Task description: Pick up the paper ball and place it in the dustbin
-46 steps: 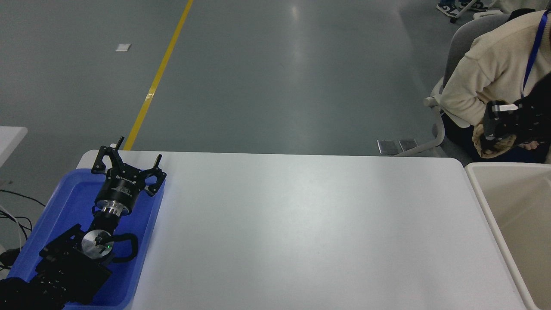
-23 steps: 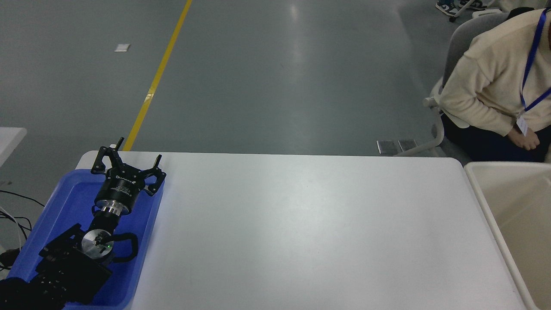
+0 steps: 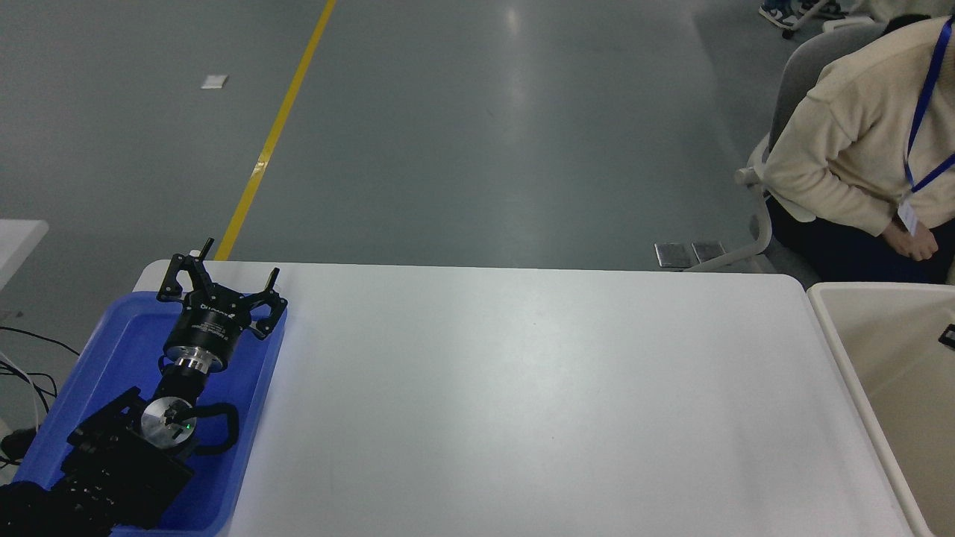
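Your left tool (image 3: 221, 287) sits parked over the blue tray (image 3: 112, 350), fingers spread and holding nothing; only a black sliver shows at the right edge over the dustbin (image 3: 835, 335), too little to tell that tool's state. The paper ball is nowhere visible on the counter (image 3: 522, 403), so judge the drop as underway or done; confirm it sits inside the bin.

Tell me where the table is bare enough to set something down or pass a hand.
The white table is bare between the blue tray on its left and the dustbin at its right. It is crowded only at the left: the parked left gripper and its arm fill the tray. A small black part shows at the right edge over the dustbin.
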